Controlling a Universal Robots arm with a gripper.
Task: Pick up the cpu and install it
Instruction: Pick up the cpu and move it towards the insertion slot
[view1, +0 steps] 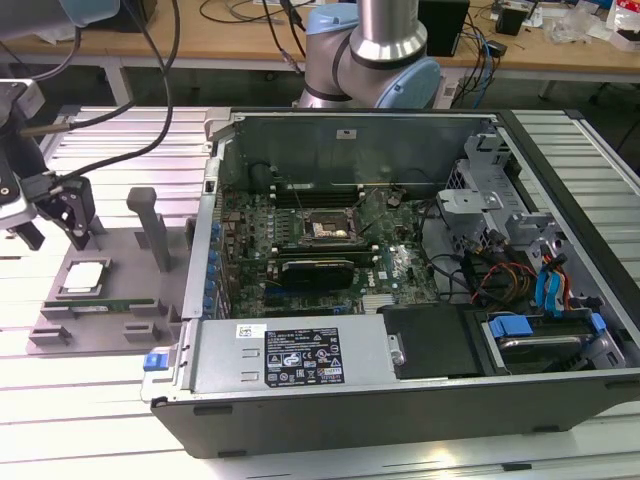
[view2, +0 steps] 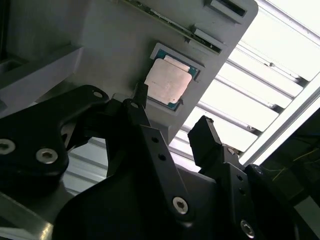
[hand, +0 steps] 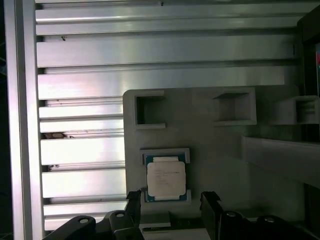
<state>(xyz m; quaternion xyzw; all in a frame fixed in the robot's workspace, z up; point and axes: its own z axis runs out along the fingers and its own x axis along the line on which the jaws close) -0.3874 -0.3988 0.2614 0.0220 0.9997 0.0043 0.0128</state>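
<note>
The cpu (view1: 84, 277), a flat square chip with a silvery top, lies in a shallow recess of the grey holder block (view1: 118, 252) at the exterior view's left, outside the computer case. My gripper (view1: 55, 228) hangs a little above and behind it, open, with nothing between its black fingers. In both wrist views the cpu (view2: 167, 82) (hand: 166, 180) sits just beyond the two spread fingertips (view2: 202, 129) (hand: 134, 199), not touched. The square black socket (view1: 330, 228) sits on the green motherboard inside the case.
A long green memory stick (view1: 100, 303) lies on the holder just in front of the cpu. A grey upright post (view1: 152, 225) rises from the holder. The open case's metal wall (view1: 205, 250) stands between holder and motherboard. Cables and drive bays (view1: 520, 270) fill the case's right side.
</note>
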